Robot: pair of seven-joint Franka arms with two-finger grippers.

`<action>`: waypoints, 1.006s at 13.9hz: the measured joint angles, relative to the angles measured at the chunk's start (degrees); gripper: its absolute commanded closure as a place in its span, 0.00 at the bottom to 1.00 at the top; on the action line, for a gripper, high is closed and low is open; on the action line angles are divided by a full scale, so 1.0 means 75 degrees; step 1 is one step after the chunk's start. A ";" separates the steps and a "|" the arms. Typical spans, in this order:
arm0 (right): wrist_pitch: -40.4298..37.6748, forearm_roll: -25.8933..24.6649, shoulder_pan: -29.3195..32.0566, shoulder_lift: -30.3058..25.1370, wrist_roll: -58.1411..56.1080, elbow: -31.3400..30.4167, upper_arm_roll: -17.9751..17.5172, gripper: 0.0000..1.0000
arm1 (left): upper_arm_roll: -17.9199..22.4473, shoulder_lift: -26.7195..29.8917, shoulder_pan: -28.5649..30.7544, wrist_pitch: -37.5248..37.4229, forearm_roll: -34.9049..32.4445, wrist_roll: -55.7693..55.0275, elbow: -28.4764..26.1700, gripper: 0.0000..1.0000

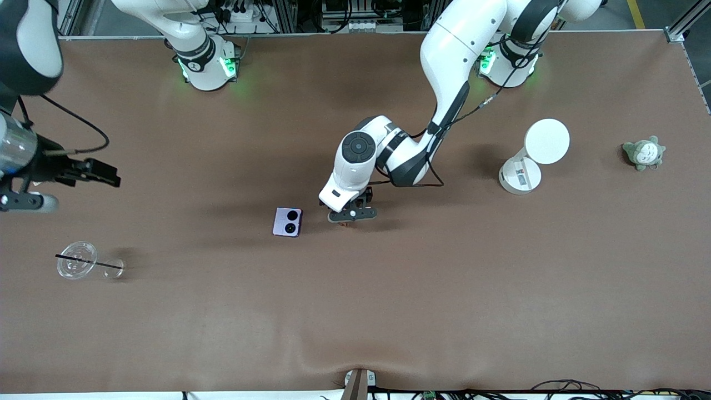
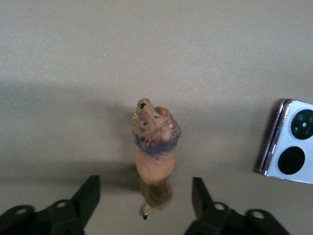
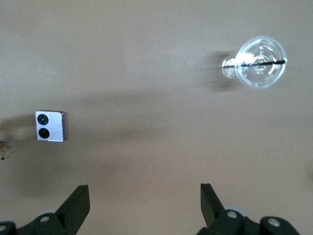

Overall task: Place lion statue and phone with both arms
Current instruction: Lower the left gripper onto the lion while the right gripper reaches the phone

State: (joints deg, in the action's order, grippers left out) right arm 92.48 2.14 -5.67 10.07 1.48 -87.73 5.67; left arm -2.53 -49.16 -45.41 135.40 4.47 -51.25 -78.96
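Left claw (image 2: 144, 198): spread astride my lion statue (image 2: 154, 156) beside the phone (image 2: 289, 149), both resting on bench (image 1: 389, 311) (statue about to be gripped, I judge). Right claw (image 3: 142, 203): spread, moving.

a clear plastic cup (image 1: 76, 259) stands upright on the brown table (image 1: 444, 311) toward the right arm's end, a thin black straw (image 1: 89, 261) across its mouth. toward the left arm's end a white stand with a round disc top (image 1: 534, 155) stands upright. a grey-green plush (image 1: 644, 153) sits closer to the table's edge.
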 measured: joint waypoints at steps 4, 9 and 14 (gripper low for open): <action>0.0086 0.0036 -0.0271 0.0319 0.0001 0.0002 -0.0029 0.00 | 0.0005 -0.0075 -0.0004 -0.0001 -0.0008 0.0007 0.0001 0.36; 0.0401 0.0192 -0.0501 0.0989 -0.0002 -0.0034 -0.0050 0.00 | 0.0019 -0.0198 -0.0006 0.0078 -0.0012 0.0028 0.0004 0.95; 0.1356 0.0261 -0.0710 0.1788 0.0010 -0.0106 -0.0072 0.00 | 0.0090 -0.0084 0.0090 -0.0026 -0.0018 0.0116 0.0198 1.00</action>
State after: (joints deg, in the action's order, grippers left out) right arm 102.65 4.10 -10.99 23.48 1.55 -88.53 5.13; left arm -1.85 -49.79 -44.74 135.21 4.33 -50.38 -77.48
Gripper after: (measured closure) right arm 0.000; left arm 0.696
